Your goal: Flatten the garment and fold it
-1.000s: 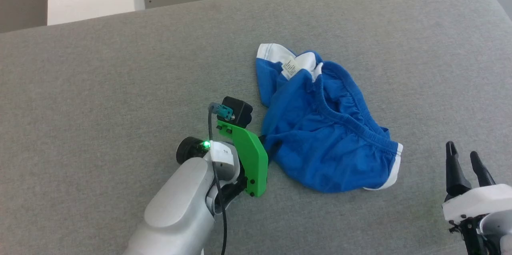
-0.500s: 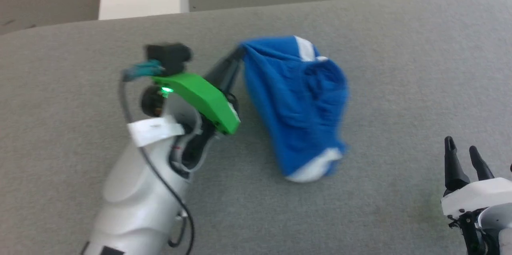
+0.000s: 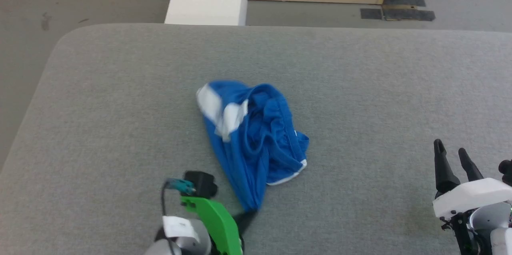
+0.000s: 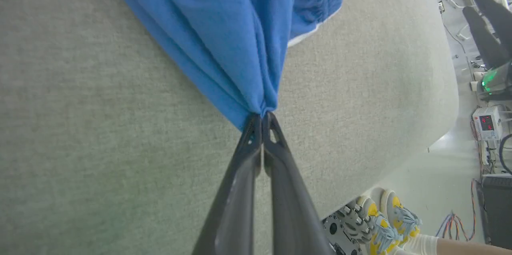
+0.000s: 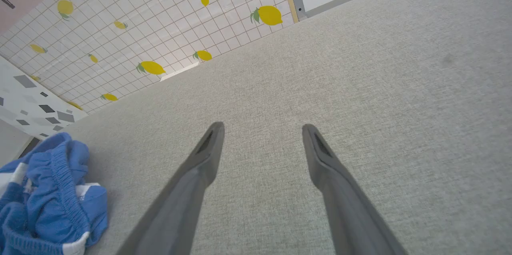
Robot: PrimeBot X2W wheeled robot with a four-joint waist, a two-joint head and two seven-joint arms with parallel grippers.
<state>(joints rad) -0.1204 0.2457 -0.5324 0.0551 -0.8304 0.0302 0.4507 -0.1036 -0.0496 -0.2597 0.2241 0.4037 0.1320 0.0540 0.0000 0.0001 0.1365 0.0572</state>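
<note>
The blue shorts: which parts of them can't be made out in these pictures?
- Head view: the garment is bunched and blurred; folds hide its underside, and no label can be picked out.
- Left wrist view: the top edge cuts off the part farthest from the left fingers.
- Right wrist view: the left and bottom edges crop it.

The garment (image 3: 250, 147), a pair of bright blue shorts, lies crumpled near the middle of the head view on the grey surface (image 3: 120, 107). It is bunched rather than flat. White patches (image 3: 222, 113) show at its upper left, the gathered waistband (image 3: 280, 127) curves down its right side, and white hem trim (image 3: 289, 173) edges the lower right. Its lower end narrows in taut folds to a tip pinched by the left gripper (image 4: 263, 118).
</note>
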